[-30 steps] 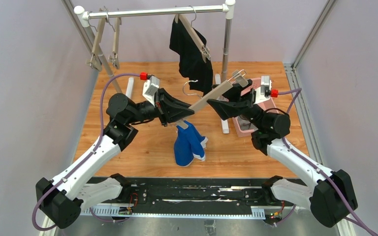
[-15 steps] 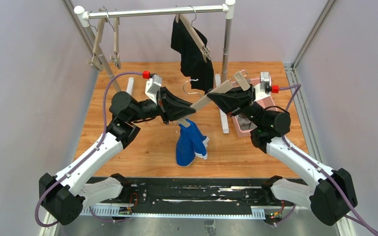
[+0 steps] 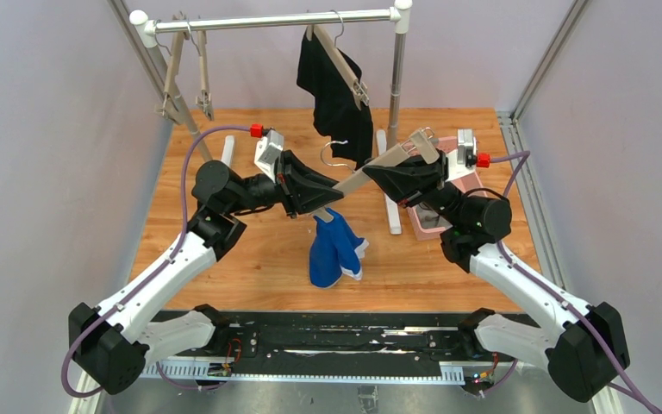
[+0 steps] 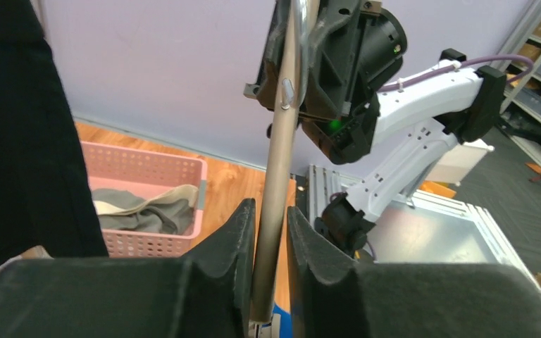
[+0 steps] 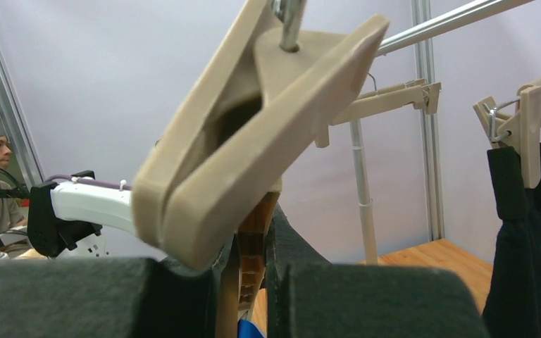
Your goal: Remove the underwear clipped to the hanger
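The task is standing at about its middle. The grey underwear (image 4: 144, 210) is already lying in the pink basket (image 4: 155, 169), so I am counting that piece as finished. The blue underwear (image 3: 334, 252) is hanging from the lower end of a wooden hanger (image 3: 356, 178), above the table (image 3: 250, 259); whether it is touching the table I cannot tell.

The right arm is holding this hanger, away from the rail (image 3: 276, 20). The left fingers (image 4: 243, 232) are opening around its bar close to the blue cloth. The right fingers (image 5: 285, 246) are clenching the same hanger at its higher end, just under a clip (image 5: 253, 134) that is seeming to hold nothing. So I am judging that the blue piece is hanging by one clip only, and this clip is waiting to be opened.

The black underwear (image 3: 336, 95) is hanging clipped on another hanger on the rail, so it is remaining to be done. An empty hanger (image 3: 172, 78) is hanging at the rail's left end.
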